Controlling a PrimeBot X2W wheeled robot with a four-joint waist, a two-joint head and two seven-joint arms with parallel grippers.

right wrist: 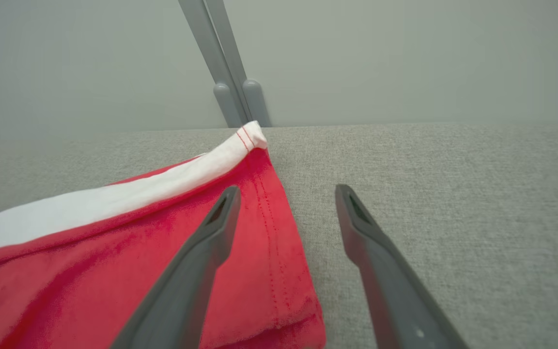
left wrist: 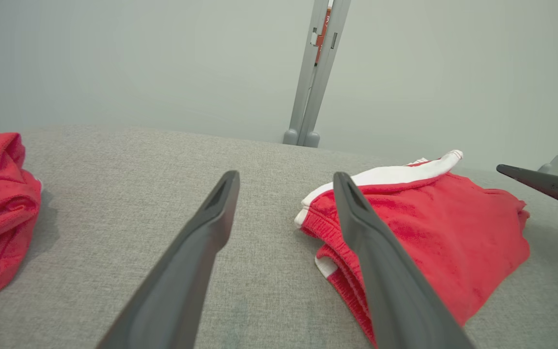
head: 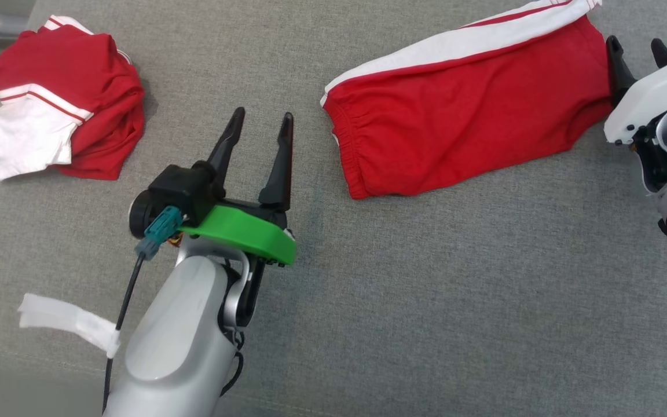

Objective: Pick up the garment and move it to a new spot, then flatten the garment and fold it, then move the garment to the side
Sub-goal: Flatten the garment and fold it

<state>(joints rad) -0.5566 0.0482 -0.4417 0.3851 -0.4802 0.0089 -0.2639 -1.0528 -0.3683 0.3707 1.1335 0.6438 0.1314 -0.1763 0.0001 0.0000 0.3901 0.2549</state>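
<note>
The garment (head: 472,110), red shorts with a white side stripe, was seen laid flat and folded over on itself on the grey cloth-covered desk (head: 426,289), toward the far right. It was gripped by nothing. The right pincer (head: 637,45) was spread open just beside the hem end. The left pincer (head: 264,119) was spread open and empty near the waistband end, apart from it. Flattening and folding were judged done; whether the last move to the side was finished could not be told. A second red and white garment (head: 61,98) was seen bunched at the far left. No brand or writing could be read; a red label on a grey post (left wrist: 315,72) was too small.
</note>
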